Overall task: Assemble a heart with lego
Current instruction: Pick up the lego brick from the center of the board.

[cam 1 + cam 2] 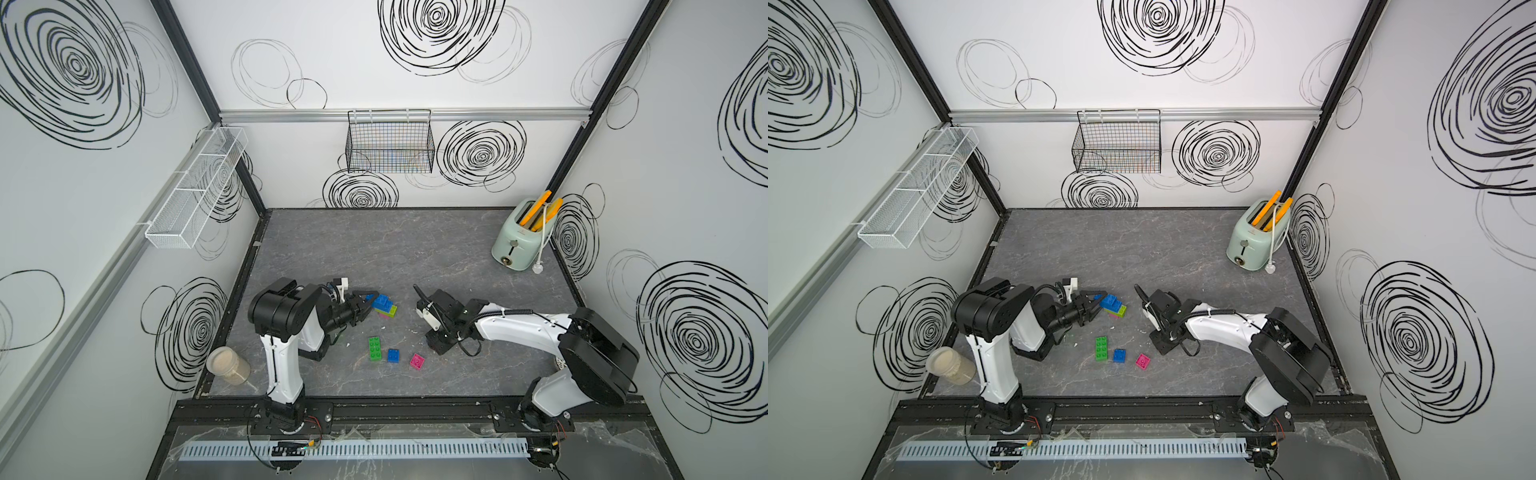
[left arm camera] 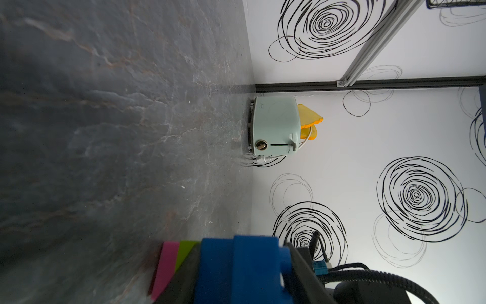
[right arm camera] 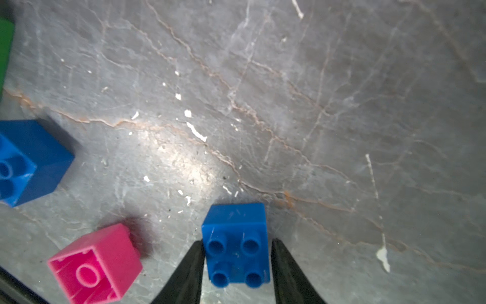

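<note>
One wrist view alone shows right hand [image 3: 237, 242] pinching blue brick [image 3: 235, 223]; left hand [image 1: 369, 306] pinches heart [image 1: 385, 306] from nine o'clock.

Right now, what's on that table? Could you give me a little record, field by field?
Left tool: closed on the part-built heart of blue, lime and pink bricks
Right tool: closed on a blue square
Loose on table: green oblong, blue brick, pink brick
Far right corner: toaster
Near left corner: jar
</note>
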Robot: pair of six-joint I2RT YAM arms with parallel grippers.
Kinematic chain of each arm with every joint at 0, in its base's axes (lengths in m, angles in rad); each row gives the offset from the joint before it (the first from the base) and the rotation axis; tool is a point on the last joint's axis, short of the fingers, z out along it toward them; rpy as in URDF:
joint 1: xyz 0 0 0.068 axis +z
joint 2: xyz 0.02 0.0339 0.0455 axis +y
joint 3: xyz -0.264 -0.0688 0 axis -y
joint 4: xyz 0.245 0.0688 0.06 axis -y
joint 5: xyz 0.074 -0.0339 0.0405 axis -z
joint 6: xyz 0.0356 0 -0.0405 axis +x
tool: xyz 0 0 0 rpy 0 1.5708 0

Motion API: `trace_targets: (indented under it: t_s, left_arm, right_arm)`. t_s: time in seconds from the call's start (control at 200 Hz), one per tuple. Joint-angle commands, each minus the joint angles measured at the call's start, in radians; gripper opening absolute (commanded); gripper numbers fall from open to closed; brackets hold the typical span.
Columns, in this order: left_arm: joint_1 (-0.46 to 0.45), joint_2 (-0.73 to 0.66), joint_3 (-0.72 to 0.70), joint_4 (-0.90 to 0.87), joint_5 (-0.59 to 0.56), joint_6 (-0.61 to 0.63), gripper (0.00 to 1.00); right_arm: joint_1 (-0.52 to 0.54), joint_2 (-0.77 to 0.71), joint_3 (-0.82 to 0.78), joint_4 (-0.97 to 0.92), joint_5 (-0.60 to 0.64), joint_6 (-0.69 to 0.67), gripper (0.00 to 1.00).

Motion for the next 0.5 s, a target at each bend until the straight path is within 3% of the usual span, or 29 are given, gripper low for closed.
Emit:
trace_targets:
  t_s: [0.0,0.21,0.495]
  left_arm:
    - [-0.005,0.014,0.01,0.138,0.004,0.002,0.44]
    - [-0.009,0.02,0.016,0.141,0.013,0.004,0.44]
    - [-0.058,0.039,0.054,0.134,0.051,0.02,0.44]
  right_arm:
    - [-0.003,0.007,0.028,-0.009,-0.018,-0.026,0.4]
    - [-0.003,0.004,0.046,-0.014,-0.02,-0.046,0.3]
    - [-0.012,0.005,0.1,-0.012,-0.038,-0.108,0.26]
